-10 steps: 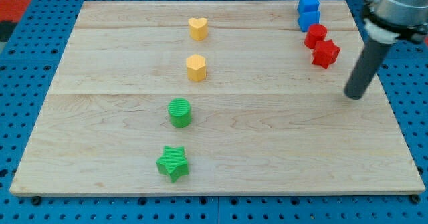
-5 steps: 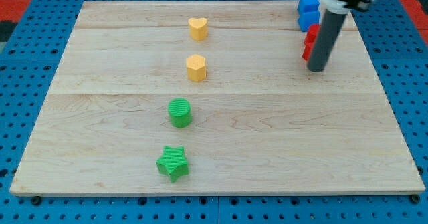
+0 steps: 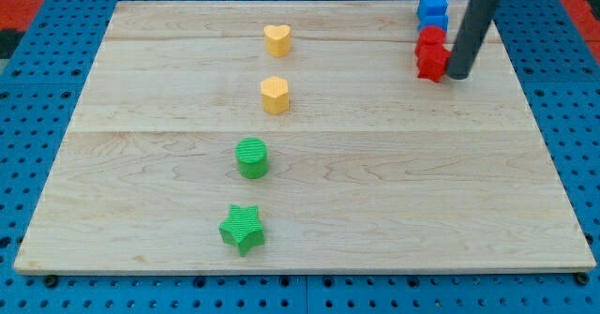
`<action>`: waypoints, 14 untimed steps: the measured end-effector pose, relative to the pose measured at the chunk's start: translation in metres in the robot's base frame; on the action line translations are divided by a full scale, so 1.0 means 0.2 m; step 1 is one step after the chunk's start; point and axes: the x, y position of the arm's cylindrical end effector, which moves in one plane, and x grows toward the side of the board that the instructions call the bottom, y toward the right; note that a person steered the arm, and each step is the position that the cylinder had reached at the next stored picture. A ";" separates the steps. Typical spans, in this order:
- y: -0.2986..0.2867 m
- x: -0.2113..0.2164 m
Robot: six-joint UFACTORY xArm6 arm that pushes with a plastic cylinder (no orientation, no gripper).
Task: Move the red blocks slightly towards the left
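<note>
Two red blocks sit close together near the view's top right: an upper one [image 3: 432, 39] and a lower one [image 3: 431, 63], shapes hard to make out. My tip [image 3: 459, 75] rests on the board right beside the lower red block, on its right side, touching or nearly touching it. The dark rod stands just right of both red blocks.
Two blue blocks [image 3: 432, 7] are stacked in view just above the red ones. A yellow heart [image 3: 277, 39] and a yellow block [image 3: 275, 95] stand at centre top. A green cylinder [image 3: 251, 157] and a green star [image 3: 243, 228] lie below them. The wooden board [image 3: 375, 183] ends close to the right.
My tip swept left from the board's right side, pushed the red blocks, then came back to their right edge. The red blocks now lie slightly further left and closer together.
</note>
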 end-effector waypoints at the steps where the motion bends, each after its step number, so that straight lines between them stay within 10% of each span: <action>1: -0.23 0.00; 5: 0.11 -0.11; 14: -0.43 -0.15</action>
